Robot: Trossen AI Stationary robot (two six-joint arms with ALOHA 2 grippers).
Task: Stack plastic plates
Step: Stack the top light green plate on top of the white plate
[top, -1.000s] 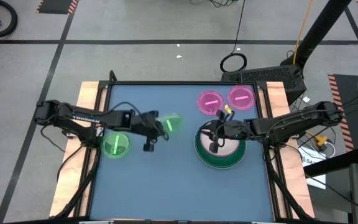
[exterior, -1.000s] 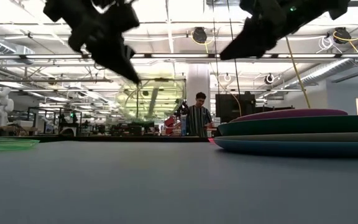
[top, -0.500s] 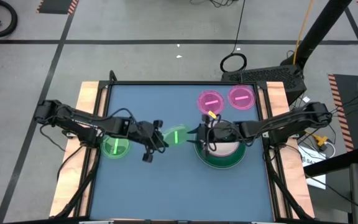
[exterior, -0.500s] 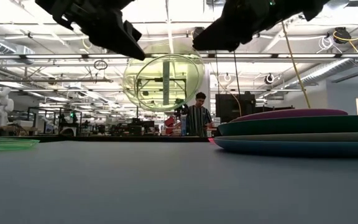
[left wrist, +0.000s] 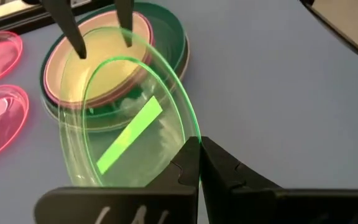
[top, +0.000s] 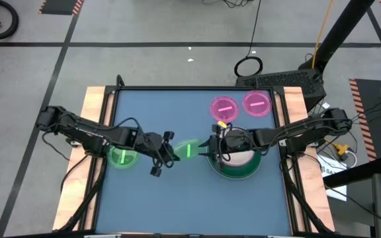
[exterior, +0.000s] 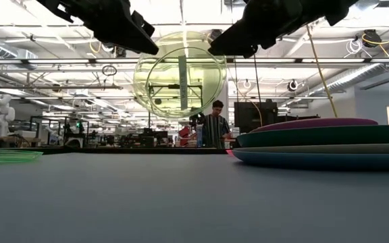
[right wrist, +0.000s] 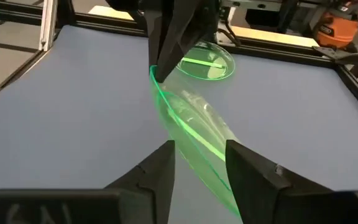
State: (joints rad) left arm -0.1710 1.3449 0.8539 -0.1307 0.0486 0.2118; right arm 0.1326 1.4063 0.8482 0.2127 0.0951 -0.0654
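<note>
**Now the green plate is at the handover point**

Largely, your table [top: 151, 198] looks as it did a second ago: the stack [top: 235, 165] of large and medium plates sits on the right side, dark green rim outermost, a pale plate ringed in pink on top. Two pink plates [top: 241, 105] lie flat near the far edge, and a second green plate [top: 122, 156] rests flat on the left, under the left arm.

What has changed is the small translucent green plate [top: 187, 149]. A second ago it hung farther back and to the left; you have since carried it toward the stack, and it now sits in the air just beside the stack's left rim, tilted up on edge.

Your left gripper [left wrist: 197, 163] has its fingers pinched closed on that plate's rim, as the left wrist view shows plainly. Your right gripper [right wrist: 199, 160] has moved in from over the stack to meet it; its fingers are spread, with the plate's opposite edge lying between them and not yet clamped.

This reads as a pass between arms, probably so the right arm can set the plate onto the stack. The plate is thin, slick and tilted, so release the left fingers only once the right ones have closed firmly.
</note>
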